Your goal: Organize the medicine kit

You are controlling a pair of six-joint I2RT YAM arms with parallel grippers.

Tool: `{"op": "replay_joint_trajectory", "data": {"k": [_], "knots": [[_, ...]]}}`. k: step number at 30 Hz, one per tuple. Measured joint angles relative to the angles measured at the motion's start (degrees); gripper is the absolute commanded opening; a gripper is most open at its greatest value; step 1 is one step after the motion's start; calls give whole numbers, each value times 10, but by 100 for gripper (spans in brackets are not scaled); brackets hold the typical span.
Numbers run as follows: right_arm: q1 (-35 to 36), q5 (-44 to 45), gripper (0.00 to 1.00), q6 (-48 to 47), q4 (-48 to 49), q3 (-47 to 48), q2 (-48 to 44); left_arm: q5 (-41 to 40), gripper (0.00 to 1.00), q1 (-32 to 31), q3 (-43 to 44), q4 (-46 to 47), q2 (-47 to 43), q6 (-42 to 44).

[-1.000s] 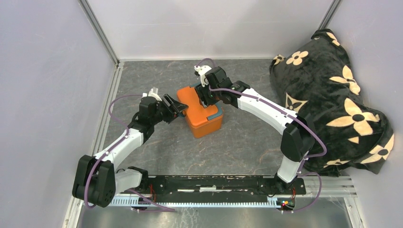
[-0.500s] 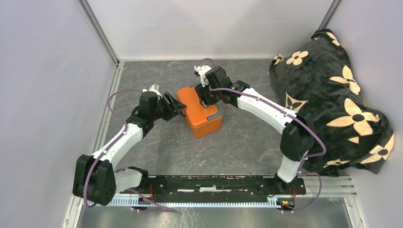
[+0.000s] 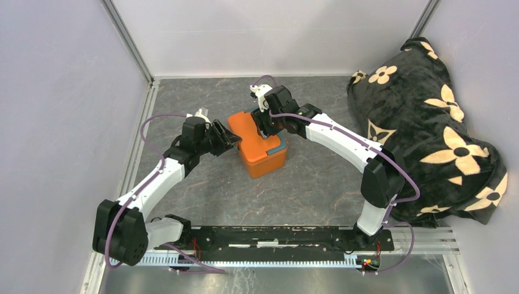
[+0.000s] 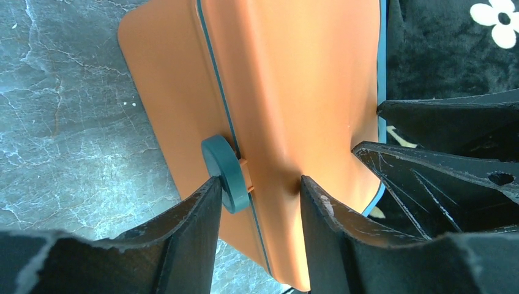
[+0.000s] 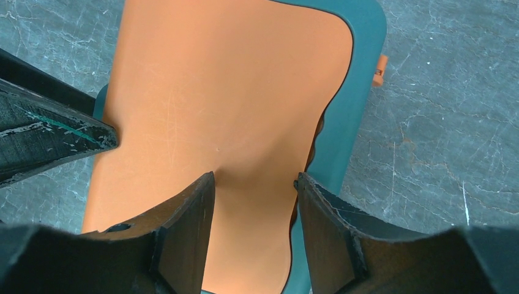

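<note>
Left tool point(image 4: 258, 182) half-open, straddling the teal latch point(image 4: 221, 173) on the medicine kit point(image 3: 263, 157); right tool point(image 5: 254, 177) part-open over its lid point(image 5: 226, 79).

The small bright orange plastic medicine kit with rounded corners point(image 4: 287, 92) runs off the left wrist view's top edge. Behind it, the black flower-patterned blanket point(image 4: 440, 55) shows only as a corner.

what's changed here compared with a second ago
The left gripper edged in toward the medicine kit and narrowed its jaws around the teal latch on the kit's side. The right gripper, poised over the lid, and the kit itself stayed put.
</note>
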Motion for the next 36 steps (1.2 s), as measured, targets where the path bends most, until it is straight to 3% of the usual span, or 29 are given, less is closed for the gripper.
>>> {"op": "replay_joint_trajectory", "data": {"k": [20, 36], "knots": [[0, 0, 57, 0, 3, -2, 0, -33, 43, -16, 45, -68, 5, 0], [-1, 1, 57, 0, 3, -2, 0, -34, 52, -17, 48, -64, 17, 0]]}}
